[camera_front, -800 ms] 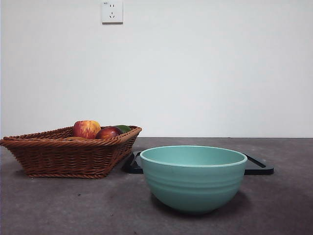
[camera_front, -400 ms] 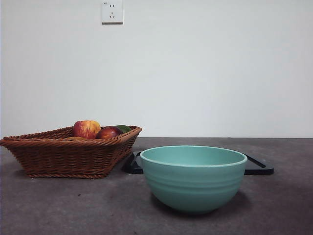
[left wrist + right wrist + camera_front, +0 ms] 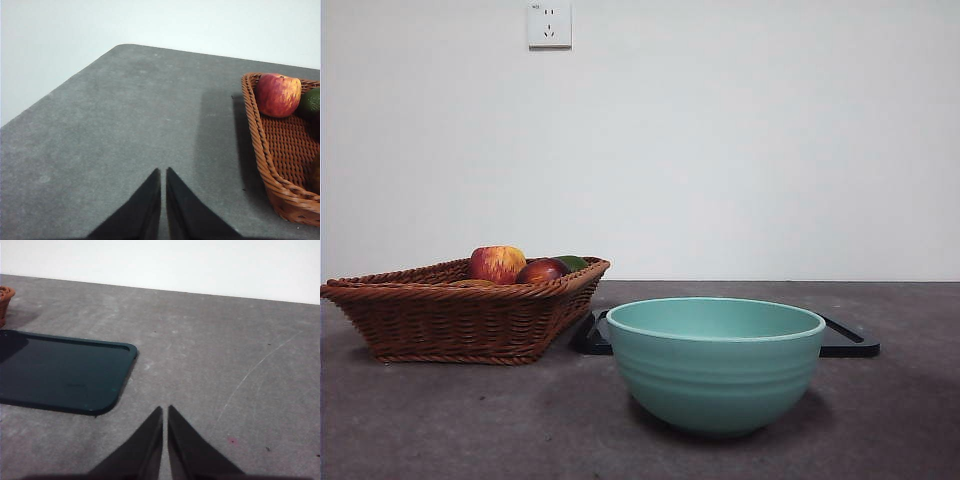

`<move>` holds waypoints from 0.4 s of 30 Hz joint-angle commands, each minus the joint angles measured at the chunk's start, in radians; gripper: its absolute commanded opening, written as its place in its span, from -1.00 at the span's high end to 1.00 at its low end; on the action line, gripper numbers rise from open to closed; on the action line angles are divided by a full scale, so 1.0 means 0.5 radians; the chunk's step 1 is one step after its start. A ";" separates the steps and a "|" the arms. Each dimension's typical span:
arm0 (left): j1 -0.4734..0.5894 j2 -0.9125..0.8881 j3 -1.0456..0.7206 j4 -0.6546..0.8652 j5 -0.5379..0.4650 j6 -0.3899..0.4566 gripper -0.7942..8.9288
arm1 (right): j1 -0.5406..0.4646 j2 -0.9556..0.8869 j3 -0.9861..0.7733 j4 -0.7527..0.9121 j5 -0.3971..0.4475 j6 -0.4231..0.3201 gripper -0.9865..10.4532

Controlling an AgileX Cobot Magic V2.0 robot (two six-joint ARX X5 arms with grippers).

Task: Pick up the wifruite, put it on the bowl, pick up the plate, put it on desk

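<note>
Both grippers — left gripper, right gripper — pressed together; the wifruite looks light, slightly soft — pinch its middle gently.

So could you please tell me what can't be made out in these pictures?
- Kiwi: front view, basket rim hides all but a brown sliver.
- Tray: front view, bowl hides its middle.
- Green fruit: left wrist view, cut by edge.
- Both arms: absent from front view.

The bowl stands on the desk beside a wicker basket.
</note>
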State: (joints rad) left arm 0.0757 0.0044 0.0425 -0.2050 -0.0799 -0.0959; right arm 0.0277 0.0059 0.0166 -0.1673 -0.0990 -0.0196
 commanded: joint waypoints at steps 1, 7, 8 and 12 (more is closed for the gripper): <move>0.005 -0.002 -0.039 -0.014 -0.005 -0.013 0.80 | 0.000 -0.005 -0.011 -0.008 0.004 0.025 0.82; 0.005 -0.003 -0.039 -0.014 -0.005 -0.013 0.80 | 0.000 -0.005 -0.011 0.019 0.005 0.024 0.82; 0.005 -0.003 -0.039 -0.014 -0.005 -0.013 0.80 | 0.000 -0.005 -0.011 0.019 0.005 0.024 0.82; 0.005 -0.003 -0.039 -0.014 -0.005 -0.013 0.80 | 0.000 -0.005 -0.011 0.019 0.005 0.024 0.82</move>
State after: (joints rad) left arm 0.0757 0.0044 0.0425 -0.2050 -0.0799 -0.0959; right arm 0.0277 0.0059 0.0166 -0.1638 -0.0994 -0.0193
